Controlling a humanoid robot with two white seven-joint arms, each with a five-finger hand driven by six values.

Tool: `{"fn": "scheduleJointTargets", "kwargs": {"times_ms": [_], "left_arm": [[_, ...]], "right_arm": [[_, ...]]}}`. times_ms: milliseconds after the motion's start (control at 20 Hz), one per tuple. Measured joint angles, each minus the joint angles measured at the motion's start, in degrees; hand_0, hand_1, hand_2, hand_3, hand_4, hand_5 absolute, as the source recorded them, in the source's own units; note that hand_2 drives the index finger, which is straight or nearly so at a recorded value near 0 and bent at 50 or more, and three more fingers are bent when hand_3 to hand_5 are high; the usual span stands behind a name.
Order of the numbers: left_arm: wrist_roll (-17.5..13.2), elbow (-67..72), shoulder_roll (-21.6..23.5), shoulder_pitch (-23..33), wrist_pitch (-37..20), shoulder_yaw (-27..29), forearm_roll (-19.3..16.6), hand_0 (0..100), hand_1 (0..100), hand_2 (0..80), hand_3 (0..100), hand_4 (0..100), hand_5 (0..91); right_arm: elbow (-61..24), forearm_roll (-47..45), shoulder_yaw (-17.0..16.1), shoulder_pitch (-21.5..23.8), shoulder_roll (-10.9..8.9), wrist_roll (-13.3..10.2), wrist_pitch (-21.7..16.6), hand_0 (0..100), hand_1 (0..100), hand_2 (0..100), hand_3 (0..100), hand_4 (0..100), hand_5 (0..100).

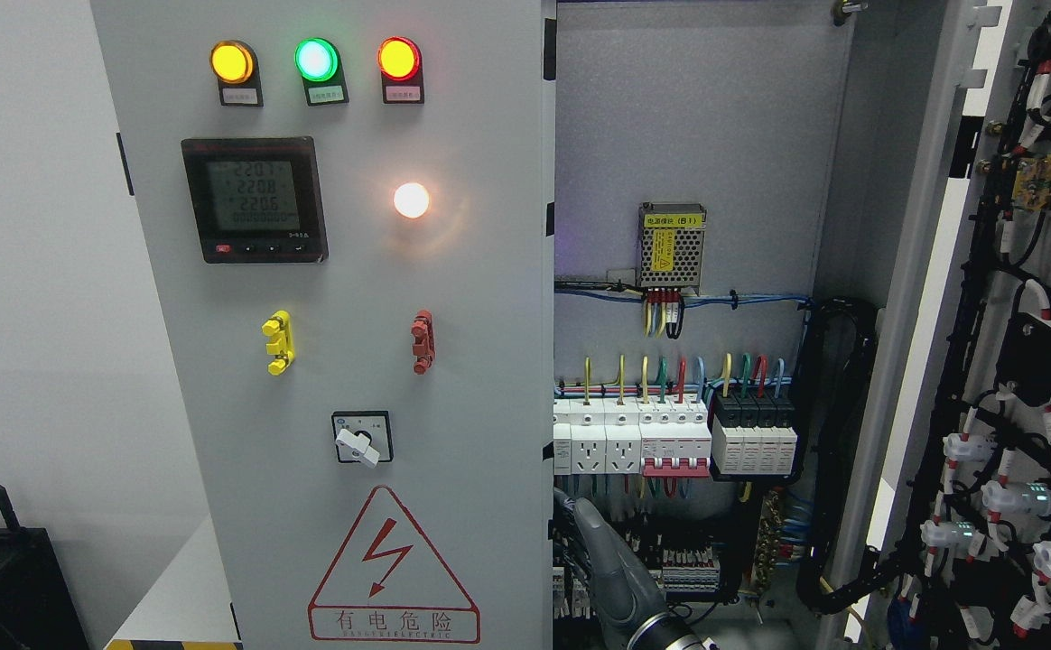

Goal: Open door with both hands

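The grey cabinet's left door stands closed, carrying four lit lamps, a digital meter, yellow and red handles and a rotary switch. The right door is swung wide open at the picture's right, its wired inner face showing. My right hand rises from the bottom edge just right of the middle. It lies in the open compartment, and its tip reaches the free edge of the left door. Whether it touches or hooks that edge is hidden. My left arm does not show.
Inside the open compartment are a power supply, a row of breakers and sockets and wire bundles. A white wall is at the left, with a black object low in that corner.
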Motion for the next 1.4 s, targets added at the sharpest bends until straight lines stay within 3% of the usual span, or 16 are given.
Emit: {"fn": "scheduleJointTargets", "kwargs": {"times_ms": [751,1402], "left_arm": [[0.0,0.0,0.0,0.0,0.0,0.01,0.0,0,0,0.0,0,4,0.0],[0.0,0.0,0.0,0.0,0.0,0.0,0.0,0,0,0.0,0,4,0.0]], "right_arm": [[0.01,-3.02,-0.32,-0.1,-0.01,2.06,0.34,0,0,0,0,0,0],[0.24,-4.65,-0.43,-0.5,-1.76,3.4,0.11,0,0,0,0,0,0]]}}
